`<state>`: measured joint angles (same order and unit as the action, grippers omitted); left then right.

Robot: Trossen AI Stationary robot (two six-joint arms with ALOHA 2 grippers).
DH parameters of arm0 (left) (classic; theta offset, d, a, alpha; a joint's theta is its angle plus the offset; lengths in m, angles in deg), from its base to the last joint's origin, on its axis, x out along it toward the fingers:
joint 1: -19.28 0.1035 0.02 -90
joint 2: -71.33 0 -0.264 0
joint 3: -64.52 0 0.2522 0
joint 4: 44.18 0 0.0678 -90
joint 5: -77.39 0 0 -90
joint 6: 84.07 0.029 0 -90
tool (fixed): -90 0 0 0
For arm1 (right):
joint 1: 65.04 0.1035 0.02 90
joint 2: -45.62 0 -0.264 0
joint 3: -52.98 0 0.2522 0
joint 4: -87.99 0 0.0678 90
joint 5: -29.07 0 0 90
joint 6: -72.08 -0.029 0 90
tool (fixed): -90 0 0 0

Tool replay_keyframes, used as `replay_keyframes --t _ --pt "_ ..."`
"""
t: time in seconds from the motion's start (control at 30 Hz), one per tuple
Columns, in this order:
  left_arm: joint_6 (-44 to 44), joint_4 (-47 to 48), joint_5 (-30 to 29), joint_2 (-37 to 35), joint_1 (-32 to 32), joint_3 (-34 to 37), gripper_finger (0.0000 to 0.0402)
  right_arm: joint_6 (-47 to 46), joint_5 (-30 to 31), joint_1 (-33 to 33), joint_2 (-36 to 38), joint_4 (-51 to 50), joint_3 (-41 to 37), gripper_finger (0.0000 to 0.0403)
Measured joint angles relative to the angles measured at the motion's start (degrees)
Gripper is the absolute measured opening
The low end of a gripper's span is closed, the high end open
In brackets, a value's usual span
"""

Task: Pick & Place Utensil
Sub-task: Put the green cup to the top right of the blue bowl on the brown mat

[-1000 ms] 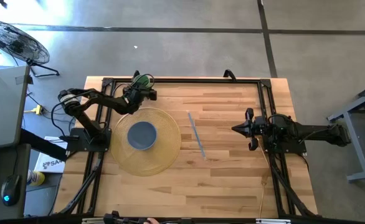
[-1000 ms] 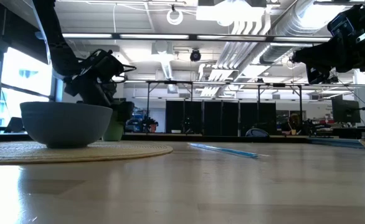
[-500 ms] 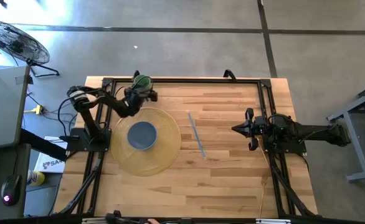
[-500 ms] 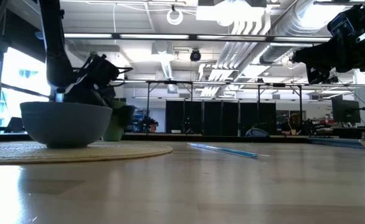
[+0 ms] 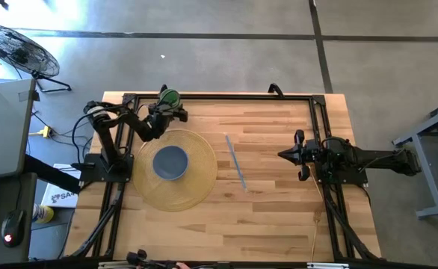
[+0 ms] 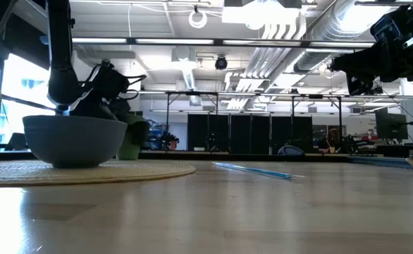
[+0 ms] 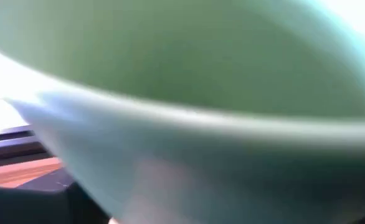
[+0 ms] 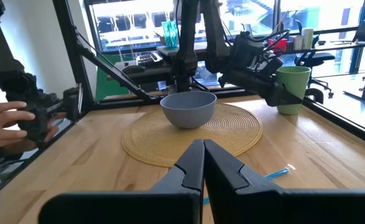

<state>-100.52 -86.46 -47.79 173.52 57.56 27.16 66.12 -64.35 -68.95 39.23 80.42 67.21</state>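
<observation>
The utensil is a thin light-blue stick lying flat on the wooden table, between a woven round placemat and my right arm; it also shows in the low view and the right wrist view. A grey-blue bowl stands on the placemat. My left gripper is at the table's far left, right against a green cup that fills the left wrist view. My right gripper hovers shut above the table's right side, pointing at the utensil.
A black frame runs along the table's far edge and sides. In the right wrist view a person's hand holds a dark device beyond the table's near side. Bare wood lies between the placemat and the right arm.
My left gripper has begun to close, staying beside the green cup. The utensil and the bowl lie where they were.
</observation>
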Motion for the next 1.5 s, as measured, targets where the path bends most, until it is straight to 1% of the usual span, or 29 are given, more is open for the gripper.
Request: replay_keyframes --t 0.1,0.23,0.33,0.5,0.6,0.73,0.87,1.0,1.2,1.37,1.5 --pt "1.41 -0.35 0.26 0.0 0.0 0.0 0.0322 -0.01 0.0 -0.01 0.0 0.02 0.0 0.0" --pt "3.29 -1.62 0.53 0.0 -0.02 0.0 0.0321 0.0 0.0 -0.02 0.0 0.0 0.0 0.0" --pt "4.12 -2.18 4.06 -0.57 -0.02 0.0 0.0322 0.0 0.0 0.0 0.0 0.0 0.0 0.0" --pt "4.04 -2.72 11.86 -2.75 -0.02 0.0 0.0349 0.0 0.01 -0.01 0.0 0.0 0.0 0.0" --pt "4.06 -1.94 19.02 -3.79 -0.02 0.0 0.0344 0.0 0.02 -0.02 0.0 0.0 0.0 0.0" --pt "6.43 0.18 32.4 -5.28 -0.02 0.0 0.0327 0.0 0.0 0.0 0.0 0.0 0.0 0.0" --pt "10.31 -0.01 45.13 -7.0 -0.02 0.0 0.0327 0.0 0.0 -0.02 0.0 0.0 0.0 0.0" --pt "13.9 0.2 53.74 -7.48 0.1 0.0 0.0336 -0.01 0.0 -0.01 0.0 0.0 0.0 0.0" --pt "17.78 0.56 67.19 -7.5 2.37 0.0 0.0337 -0.02 0.02 0.0 0.0 0.0 0.0 0.0" --pt "21.62 0.6 75.86 -7.5 4.27 0.0 0.0337 -0.01 0.01 -0.01 0.0 0.0 0.0 0.0" --pt "25.45 0.6 83.33 -7.48 4.18 0.0 0.0337 0.0 0.02 0.0 0.0 0.0 0.0 0.0"
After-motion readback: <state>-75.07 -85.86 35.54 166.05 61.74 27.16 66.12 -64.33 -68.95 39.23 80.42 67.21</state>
